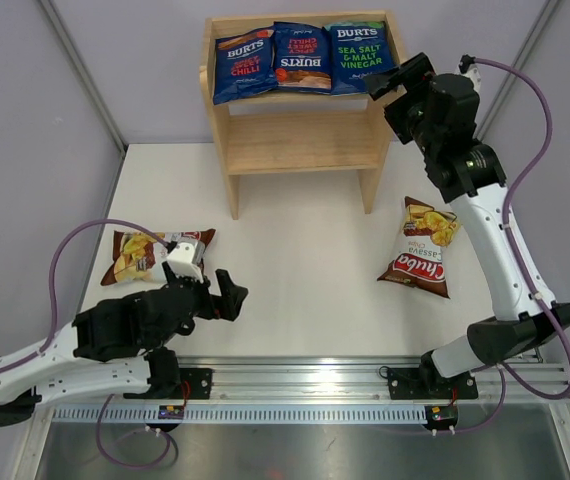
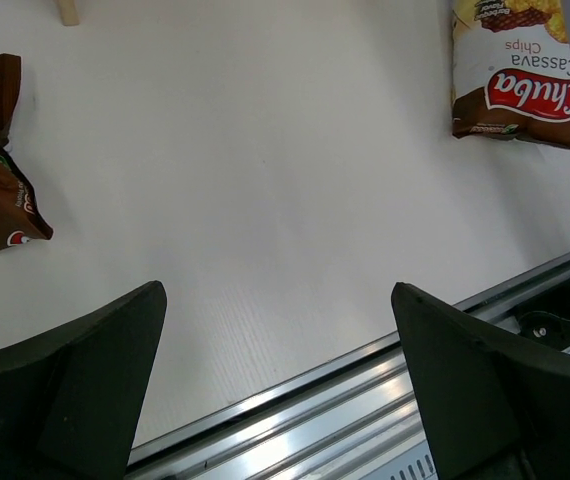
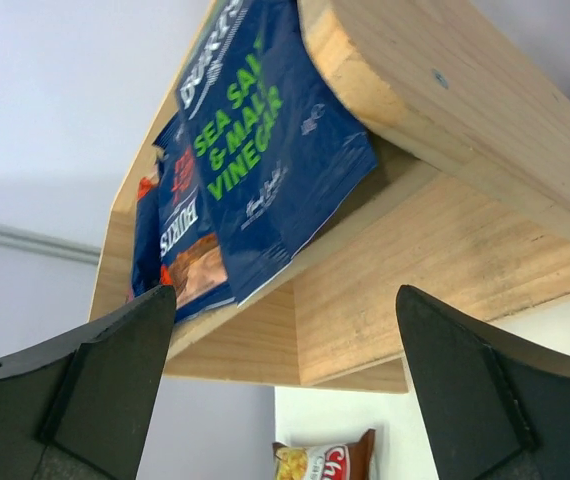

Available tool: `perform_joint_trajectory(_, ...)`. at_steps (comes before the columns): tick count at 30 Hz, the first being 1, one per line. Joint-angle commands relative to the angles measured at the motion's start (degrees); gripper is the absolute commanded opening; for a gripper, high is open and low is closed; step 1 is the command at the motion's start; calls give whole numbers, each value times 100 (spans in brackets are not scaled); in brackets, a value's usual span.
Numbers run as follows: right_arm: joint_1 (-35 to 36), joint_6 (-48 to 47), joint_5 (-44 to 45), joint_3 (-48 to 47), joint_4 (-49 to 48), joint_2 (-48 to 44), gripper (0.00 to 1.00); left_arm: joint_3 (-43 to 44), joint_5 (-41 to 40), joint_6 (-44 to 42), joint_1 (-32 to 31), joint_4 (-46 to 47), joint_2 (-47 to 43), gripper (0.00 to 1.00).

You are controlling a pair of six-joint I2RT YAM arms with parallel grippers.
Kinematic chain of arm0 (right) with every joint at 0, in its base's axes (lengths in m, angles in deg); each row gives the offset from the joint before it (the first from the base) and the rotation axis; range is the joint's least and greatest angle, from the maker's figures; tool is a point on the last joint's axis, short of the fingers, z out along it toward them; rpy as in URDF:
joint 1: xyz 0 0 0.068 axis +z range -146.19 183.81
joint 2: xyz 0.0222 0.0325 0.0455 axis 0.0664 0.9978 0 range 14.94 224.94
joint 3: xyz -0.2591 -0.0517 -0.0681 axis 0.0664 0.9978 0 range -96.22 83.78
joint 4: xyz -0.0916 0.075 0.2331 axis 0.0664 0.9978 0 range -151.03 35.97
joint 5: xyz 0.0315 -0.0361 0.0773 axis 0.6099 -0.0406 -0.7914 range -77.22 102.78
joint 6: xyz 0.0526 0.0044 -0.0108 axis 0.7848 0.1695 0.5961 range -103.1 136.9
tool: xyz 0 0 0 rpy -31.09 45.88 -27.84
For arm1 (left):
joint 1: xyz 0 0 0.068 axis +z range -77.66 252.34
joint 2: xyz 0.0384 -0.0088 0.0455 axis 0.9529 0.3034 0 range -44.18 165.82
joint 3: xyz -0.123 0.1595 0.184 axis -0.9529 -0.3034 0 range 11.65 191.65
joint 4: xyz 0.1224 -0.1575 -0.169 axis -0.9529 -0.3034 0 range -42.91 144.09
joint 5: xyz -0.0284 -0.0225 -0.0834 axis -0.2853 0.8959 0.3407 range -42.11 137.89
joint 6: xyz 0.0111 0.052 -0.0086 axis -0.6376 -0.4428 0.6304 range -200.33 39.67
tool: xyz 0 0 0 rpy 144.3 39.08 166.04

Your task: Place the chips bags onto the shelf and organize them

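From above, three glossy dark blue BURTS bags [image 1: 302, 58] sit atop the light wooden two-tier shelf [image 1: 300, 142] at twelve o'clock, while a brown-white Chuba bag [image 1: 420, 250] lies at three and its twin bag [image 1: 137, 256] at nine. Left wrist view: the left gripper [image 2: 277, 300] is splayed and empty. Right wrist view: the right gripper [image 3: 285, 300] is splayed and empty beneath the green-lettered bag [image 3: 265, 150]

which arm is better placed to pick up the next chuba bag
Probably left: the left gripper, open, hangs close to the left Chuba bag; the right gripper is up at the shelf.

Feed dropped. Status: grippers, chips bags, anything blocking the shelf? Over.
Left gripper open over table; right gripper open by shelf. Three BURTS bags on top tier, two Chuba bags on table. Nothing blocking lower tier.
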Motion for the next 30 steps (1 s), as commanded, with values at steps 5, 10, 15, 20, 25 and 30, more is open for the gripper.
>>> perform_joint_trajectory(5,-46,-1654,-1295,306,290,-1121,100,582,204,-312,1071,155,1124,99)
perform_joint_trajectory(10,-37,-2621,-1746,1787,828,-2201,99,407,1265,-639,3087,745,1329,99)
perform_joint_trajectory(15,-37,-2947,-1869,3433,636,-3791,99,47,1078,-515,4099,719,687,99)
perform_joint_trajectory(20,-46,-2965,-2991,4542,424,-4925,99,-173,1911,-858,5899,736,782,99)
perform_joint_trajectory(25,-46,-2807,-3898,5289,74,-5288,99,-436,3089,-402,7752,877,1292,99)
perform_joint_trajectory(30,-37,-2719,-4365,5615,-120,-5297,99,-1130,3301,486,8854,1383,1249,99)
